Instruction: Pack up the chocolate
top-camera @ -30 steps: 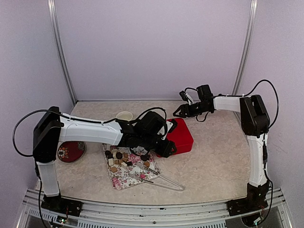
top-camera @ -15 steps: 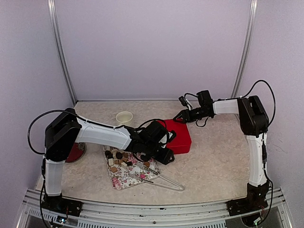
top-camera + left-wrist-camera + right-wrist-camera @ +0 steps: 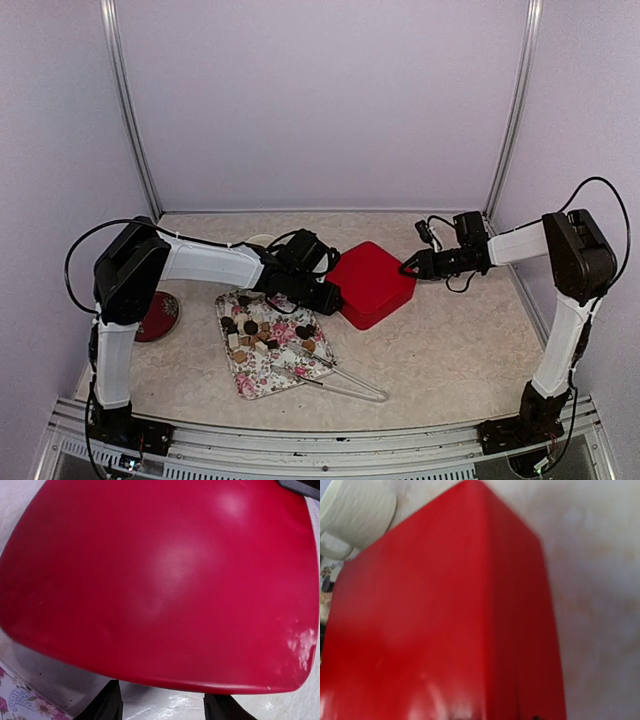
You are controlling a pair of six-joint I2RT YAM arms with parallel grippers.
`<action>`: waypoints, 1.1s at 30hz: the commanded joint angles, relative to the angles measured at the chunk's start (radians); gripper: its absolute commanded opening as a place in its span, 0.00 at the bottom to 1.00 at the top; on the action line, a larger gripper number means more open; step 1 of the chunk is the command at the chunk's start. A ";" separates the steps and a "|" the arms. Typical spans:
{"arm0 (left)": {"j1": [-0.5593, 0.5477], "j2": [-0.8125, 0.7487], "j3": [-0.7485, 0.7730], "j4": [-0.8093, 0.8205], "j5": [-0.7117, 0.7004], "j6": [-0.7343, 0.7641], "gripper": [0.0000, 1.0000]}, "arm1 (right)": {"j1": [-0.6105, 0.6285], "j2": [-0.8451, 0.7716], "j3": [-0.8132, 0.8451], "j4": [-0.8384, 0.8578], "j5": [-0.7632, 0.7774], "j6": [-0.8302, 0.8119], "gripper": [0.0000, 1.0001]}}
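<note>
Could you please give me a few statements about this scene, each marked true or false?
1. The red box has its lid on. True.
2. The chocolates are inside the box. False: they lie on the floral tray.
3. The tongs are held in the left gripper. False: they lie at the tray's near corner, with no gripper on them.
4. The right gripper is at the box's right edge. True.
5. The round red dish sits to the right of the box. False: it is left of the tray, beside the left arm.
</note>
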 commanded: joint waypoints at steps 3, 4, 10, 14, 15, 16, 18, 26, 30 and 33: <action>0.075 0.025 0.065 0.056 -0.011 0.032 0.55 | 0.017 -0.143 -0.260 0.089 -0.043 0.139 0.41; 0.083 0.027 0.070 0.050 -0.013 0.039 0.56 | 0.019 -0.164 -0.293 0.112 -0.051 0.155 0.41; 0.111 0.024 0.097 0.031 -0.018 0.065 0.58 | 0.020 -0.260 -0.415 0.136 -0.014 0.192 0.39; 0.110 -0.015 0.097 0.031 -0.037 0.069 0.58 | 0.019 -0.258 -0.448 0.137 -0.013 0.184 0.39; 0.107 -0.034 0.093 0.030 -0.047 0.072 0.58 | 0.019 -0.255 -0.455 0.135 -0.009 0.178 0.39; 0.103 -0.056 0.091 0.032 -0.056 0.078 0.58 | 0.020 -0.254 -0.463 0.133 -0.002 0.176 0.38; 0.088 -0.092 0.094 0.032 -0.047 0.099 0.58 | 0.019 -0.256 -0.480 0.137 0.005 0.175 0.36; -0.021 -0.022 0.306 -0.079 0.021 0.165 0.45 | 0.019 -0.265 -0.513 0.141 0.018 0.175 0.24; -0.087 0.076 0.415 -0.129 0.051 0.195 0.38 | 0.018 -0.266 -0.534 0.147 0.009 0.169 0.22; -0.119 0.125 0.443 -0.127 0.086 0.202 0.35 | 0.018 -0.273 -0.550 0.135 0.015 0.159 0.21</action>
